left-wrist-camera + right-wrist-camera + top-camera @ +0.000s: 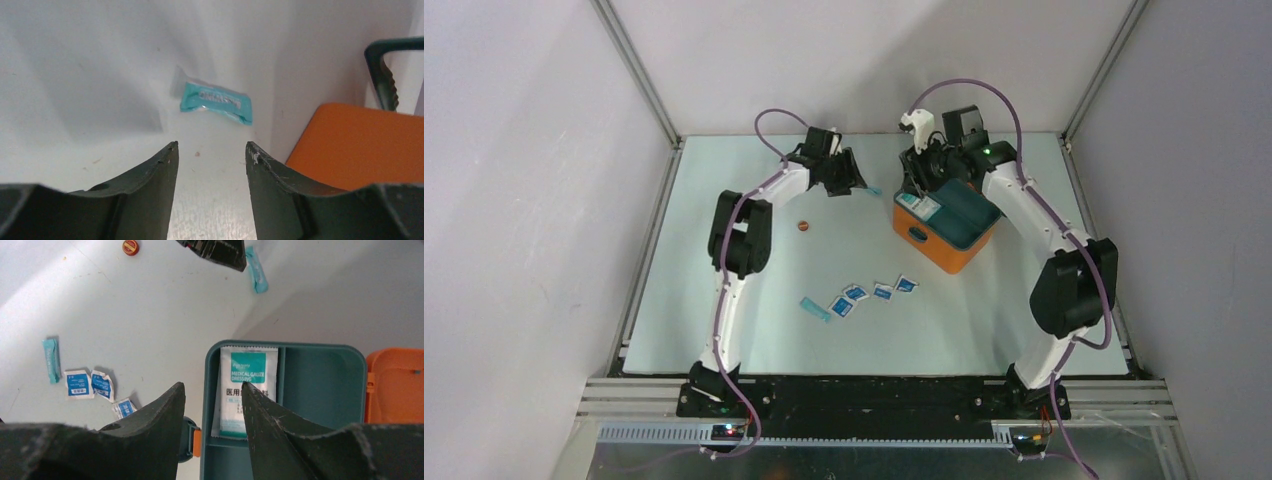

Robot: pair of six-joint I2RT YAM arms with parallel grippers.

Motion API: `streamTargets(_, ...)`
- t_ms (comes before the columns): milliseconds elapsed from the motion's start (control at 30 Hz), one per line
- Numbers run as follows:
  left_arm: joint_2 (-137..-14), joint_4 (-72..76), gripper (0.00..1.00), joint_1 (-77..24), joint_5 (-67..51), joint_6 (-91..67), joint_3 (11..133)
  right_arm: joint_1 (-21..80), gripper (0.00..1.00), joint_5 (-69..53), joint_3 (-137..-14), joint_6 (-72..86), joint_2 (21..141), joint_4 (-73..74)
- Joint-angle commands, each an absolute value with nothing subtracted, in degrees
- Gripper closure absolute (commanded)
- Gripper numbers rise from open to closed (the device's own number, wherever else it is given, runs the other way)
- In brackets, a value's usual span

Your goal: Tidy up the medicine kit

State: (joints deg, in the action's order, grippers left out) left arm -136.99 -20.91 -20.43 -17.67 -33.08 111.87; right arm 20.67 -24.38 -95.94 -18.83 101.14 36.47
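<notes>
Two arms reach out over the pale table (964,320), both toward its far side. The medicine kit (929,240) sits right of centre, turned cornerwise, with its orange lid (395,385) swung open and its dark teal tray (320,390) facing up. One white gauze dressing packet (248,365) lies flat in the tray's left compartment. The right gripper (212,386) hangs directly over that side of the tray, jaws parted with nothing between them. The left gripper (210,147) hovers low above the table just left of the kit, likewise released and empty. Its fingers point at a small teal sachet (216,102) lying on the table near the kit's orange wall. Nearer the arms' bases, a loose row of blue-and-white sachets (869,293) lies beside a teal strip (815,308), well apart from the kit. A small red round thing (803,226) rests alone between that row and the left gripper.
</notes>
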Motion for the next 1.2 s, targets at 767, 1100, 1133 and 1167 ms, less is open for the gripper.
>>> streamTargets(767,-143.7,-15.7,0.63,-21.1,-12.1,-45.1,118.7,20.8,0.49,-18.9,-92.8,-21.9,95.3,36.8)
streamTargets(1100,-143.4,-15.7,0.9,-21.1,-14.3,-45.0,117.9,21.0,0.49,-18.3,-93.1,-22.3,95.9,37.1)
streamTargets(1133,-143.2,-15.7,0.95,-21.1,-14.9,-44.9,117.3,21.0,0.49,-18.2,-93.2,-22.4,95.9,37.1)
streamTargets(1167,-143.1,-15.6,0.98,-21.1,-15.4,-44.5,117.0,21.0,0.49,-18.2,-93.1,-22.5,95.9,37.1)
